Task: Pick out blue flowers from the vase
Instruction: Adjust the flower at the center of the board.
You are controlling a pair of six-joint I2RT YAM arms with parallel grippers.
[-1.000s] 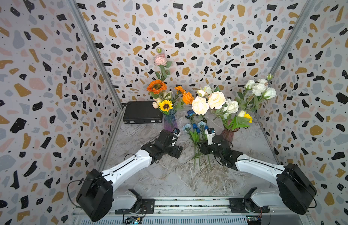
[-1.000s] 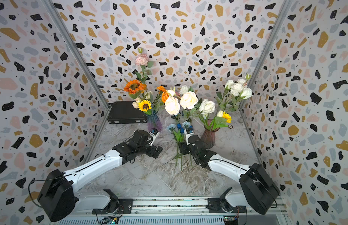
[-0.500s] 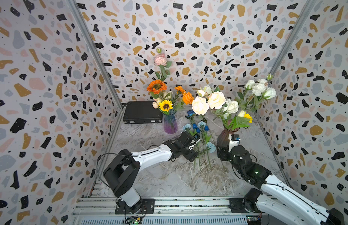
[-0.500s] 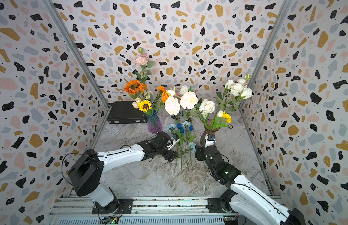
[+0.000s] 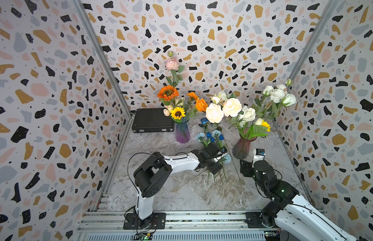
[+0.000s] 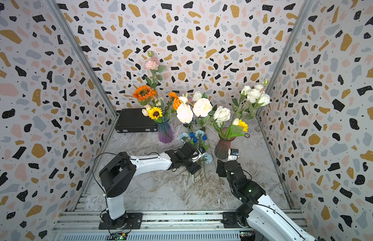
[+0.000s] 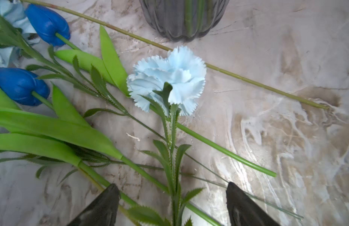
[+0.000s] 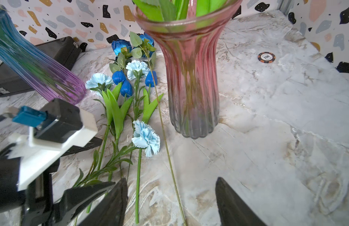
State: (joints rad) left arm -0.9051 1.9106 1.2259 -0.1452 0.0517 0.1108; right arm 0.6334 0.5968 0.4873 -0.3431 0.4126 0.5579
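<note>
Sky-blue frilly carnations (image 8: 145, 137), dark blue tulip buds (image 8: 126, 88)

A second ago the left pincer (image 5: 219, 163) sat left of centre near the purple vase (image 5: 182, 133). It has swung right, over the stems of the blue flowers (image 5: 208, 134) at centre, with its elbow drawn up. The right pincer (image 5: 245, 167) has left those stems and pulled back to the lower right, beside the pink vase (image 5: 242, 146). A pale blue carnation (image 5: 227, 158) now lies uncovered where it was.
</note>
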